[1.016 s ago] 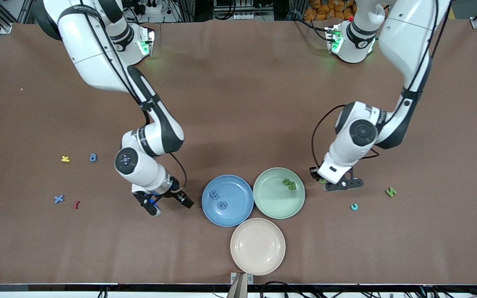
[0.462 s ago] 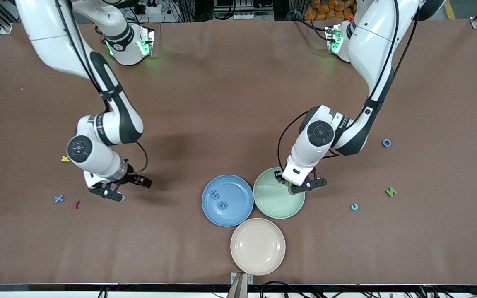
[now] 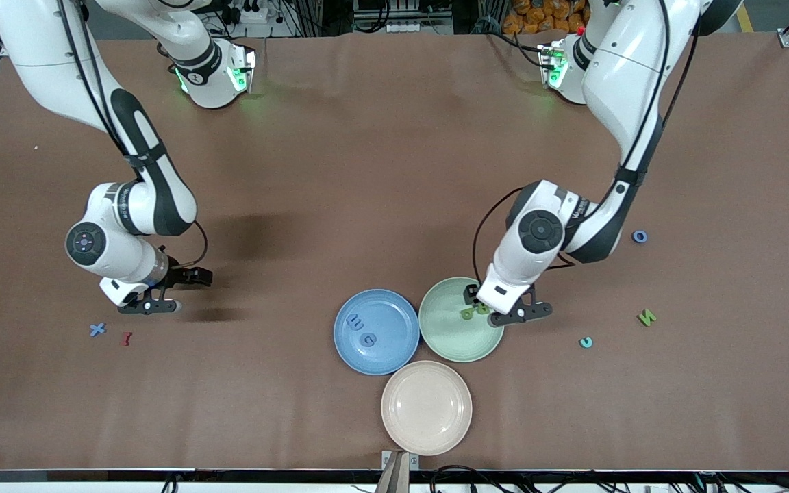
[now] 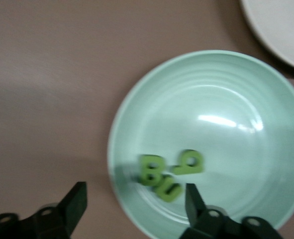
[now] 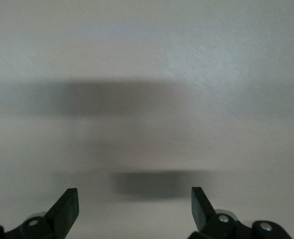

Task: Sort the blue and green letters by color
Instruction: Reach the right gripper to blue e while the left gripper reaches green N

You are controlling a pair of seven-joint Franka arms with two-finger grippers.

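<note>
Three green letters (image 4: pixel 169 173) lay flat and bunched together, touching, in the green plate (image 4: pixel 266 94), just under the spread left claw (image 3: pixel 501 306). Two blue letters (image 3: pixel 361 329) lay in the blue plate (image 3: pixel 394 356). A blue x (image 3: pixel 97 329) lay near the right claw (image 3: pixel 161 291).

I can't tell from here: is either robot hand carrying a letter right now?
No. The left tool is open above the green plate, where three green letters lie. The right tool is open over bare table.
</note>
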